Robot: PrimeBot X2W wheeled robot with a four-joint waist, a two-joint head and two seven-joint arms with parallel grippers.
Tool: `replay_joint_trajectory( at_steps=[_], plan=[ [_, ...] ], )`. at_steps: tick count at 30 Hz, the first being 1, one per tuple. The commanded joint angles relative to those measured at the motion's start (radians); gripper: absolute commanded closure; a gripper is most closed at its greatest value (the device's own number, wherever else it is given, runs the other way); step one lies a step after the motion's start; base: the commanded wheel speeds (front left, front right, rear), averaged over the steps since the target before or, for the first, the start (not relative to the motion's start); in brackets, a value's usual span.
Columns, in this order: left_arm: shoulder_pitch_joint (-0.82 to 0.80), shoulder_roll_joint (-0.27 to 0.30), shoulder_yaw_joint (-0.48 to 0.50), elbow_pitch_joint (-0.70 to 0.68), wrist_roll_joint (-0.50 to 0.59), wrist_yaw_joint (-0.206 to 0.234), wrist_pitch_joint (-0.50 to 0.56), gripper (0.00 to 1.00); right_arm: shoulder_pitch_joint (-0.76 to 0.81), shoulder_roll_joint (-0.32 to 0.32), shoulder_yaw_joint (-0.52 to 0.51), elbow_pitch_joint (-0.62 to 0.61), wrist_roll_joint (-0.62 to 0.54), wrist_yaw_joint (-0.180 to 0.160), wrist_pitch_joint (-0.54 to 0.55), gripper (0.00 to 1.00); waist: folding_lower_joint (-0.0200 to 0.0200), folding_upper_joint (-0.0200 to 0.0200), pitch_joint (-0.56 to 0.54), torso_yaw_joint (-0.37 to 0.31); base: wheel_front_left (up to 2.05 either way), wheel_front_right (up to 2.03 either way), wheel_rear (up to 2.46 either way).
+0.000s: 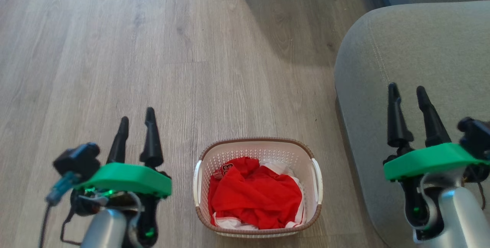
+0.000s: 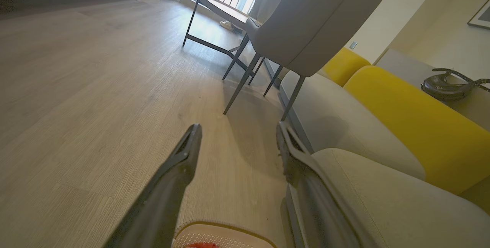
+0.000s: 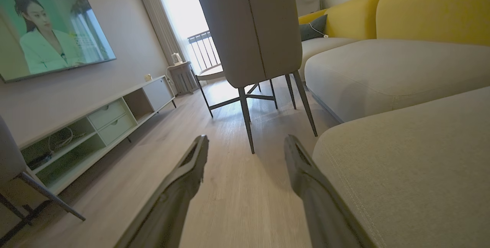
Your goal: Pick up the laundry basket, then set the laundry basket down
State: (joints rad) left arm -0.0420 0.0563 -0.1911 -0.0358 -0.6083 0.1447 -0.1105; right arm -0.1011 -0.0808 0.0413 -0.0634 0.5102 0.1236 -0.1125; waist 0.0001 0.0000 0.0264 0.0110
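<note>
basket [image 1: 257,141]: upright on the floor [image 1: 153,49], between my two arms, just left of the sofa [image 1: 413,49]
clothes [image 1: 254,198]: red and white, heaped inside basket
my left gripper [image 1: 137,116]: jaws wide, empty, left of basket, apart from it
my right gripper [image 1: 406,87]: jaws wide, empty, right of basket, by the sofa edge, apart from basket
handles: white, one each side, untouched
chair [image 3: 249,26]: grey, ahead of me, beside sofa
</note>
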Motion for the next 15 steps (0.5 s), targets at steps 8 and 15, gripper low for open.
replay_joint_trajectory(
  at_steps=[8, 15],
  plan=[
    [-0.104, 0.097, -0.158, -0.022, 0.185, 0.111, -0.036, 0.00, -0.043, -0.019, 0.034, -0.024, -0.182, 0.005, -0.034, 0.00, 0.0000, 0.0000, 0.002, -0.004, 0.00, 0.00, 0.00],
    [-0.155, 0.149, -0.294, 0.022, 0.265, 0.234, -0.056, 0.00, -0.042, -0.027, 0.061, -0.029, -0.284, 0.005, -0.054, 0.00, -0.0001, 0.0000, 0.003, -0.004, 0.00, 0.00, 0.00]
  ],
)
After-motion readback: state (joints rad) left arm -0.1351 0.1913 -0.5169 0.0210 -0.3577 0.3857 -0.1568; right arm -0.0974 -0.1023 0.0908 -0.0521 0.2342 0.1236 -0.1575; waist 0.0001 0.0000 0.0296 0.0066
